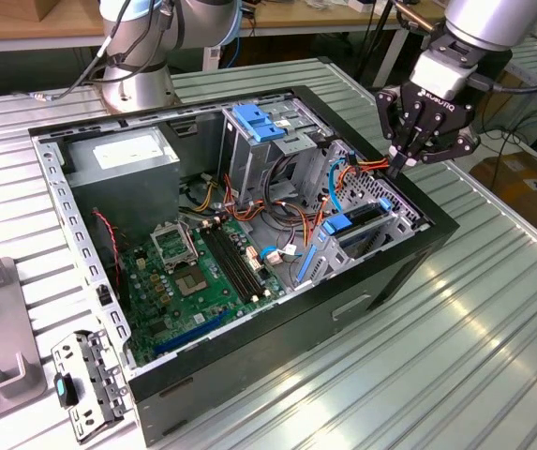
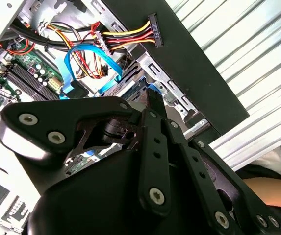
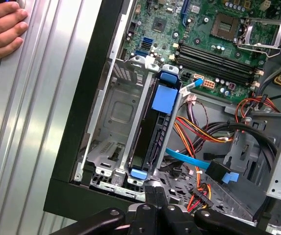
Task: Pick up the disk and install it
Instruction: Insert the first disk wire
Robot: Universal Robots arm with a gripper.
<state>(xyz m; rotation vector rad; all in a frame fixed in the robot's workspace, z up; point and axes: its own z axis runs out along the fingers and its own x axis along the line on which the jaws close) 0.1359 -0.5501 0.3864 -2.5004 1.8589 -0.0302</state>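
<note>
The disk, a dark drive in a bright blue carrier, stands on edge in the metal drive cage at the open computer case's right wall in the exterior view. In the first wrist view the disk fills one slot, with an empty slot beside it. My gripper hangs just above the cage's far end, its fingers together and holding nothing. In both wrist views the gripper points at the near end of the disk, very close to it; I cannot tell whether they touch.
A tall metal cage with a blue latch rises mid-case, with the motherboard and power supply beside it. Loose cables and a blue cable lie near the disk. A person's hand rests on the ribbed table. A metal bracket lies outside the case.
</note>
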